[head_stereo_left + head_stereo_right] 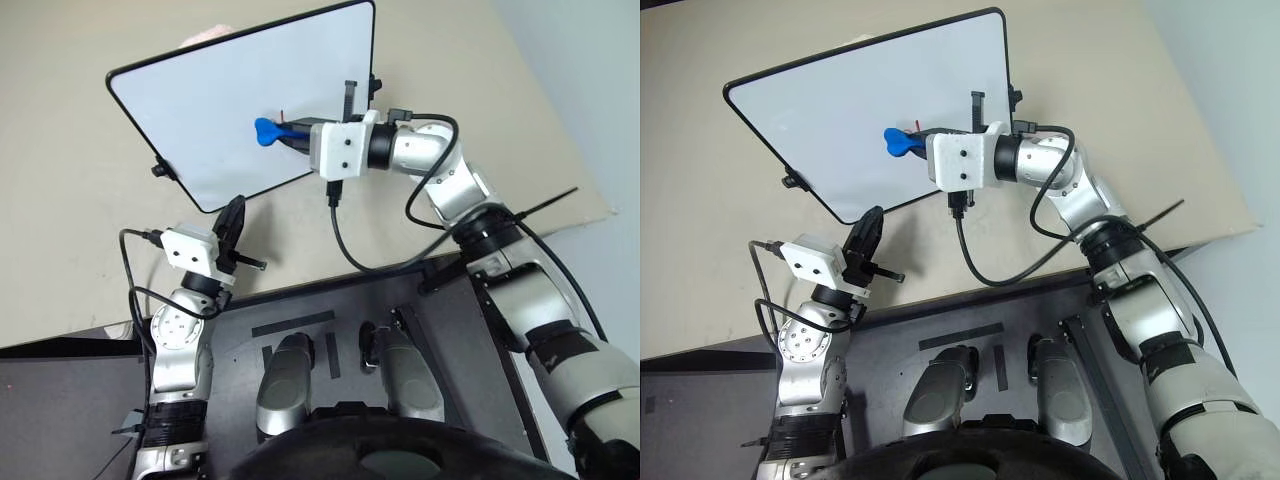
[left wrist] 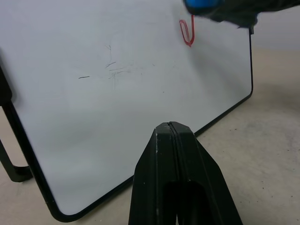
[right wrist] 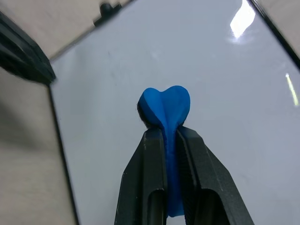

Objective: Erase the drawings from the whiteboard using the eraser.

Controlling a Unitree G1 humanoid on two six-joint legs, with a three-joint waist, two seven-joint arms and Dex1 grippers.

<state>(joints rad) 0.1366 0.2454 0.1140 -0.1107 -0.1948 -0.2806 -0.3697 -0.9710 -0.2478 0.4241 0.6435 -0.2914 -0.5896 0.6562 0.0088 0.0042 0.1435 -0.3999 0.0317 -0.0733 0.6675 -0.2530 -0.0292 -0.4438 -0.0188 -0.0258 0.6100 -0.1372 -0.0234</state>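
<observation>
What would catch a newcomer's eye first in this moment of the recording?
The bright blue eraser, clamped in the right pincer, stands out against the large whiteboard that leans on the beige surface. In the left wrist view a small red drawing shows on the board, right beside the eraser's tip. The left pincer is shut and empty, pointing at the board's lower edge.

The left gripper (image 2: 172,129), its two black fingers pressed together, points at a tilted whiteboard (image 2: 117,117) with a thin black frame. A small red hook-shaped drawing (image 2: 187,33) sits near the board's middle, just beside a blue eraser (image 2: 201,5)
</observation>
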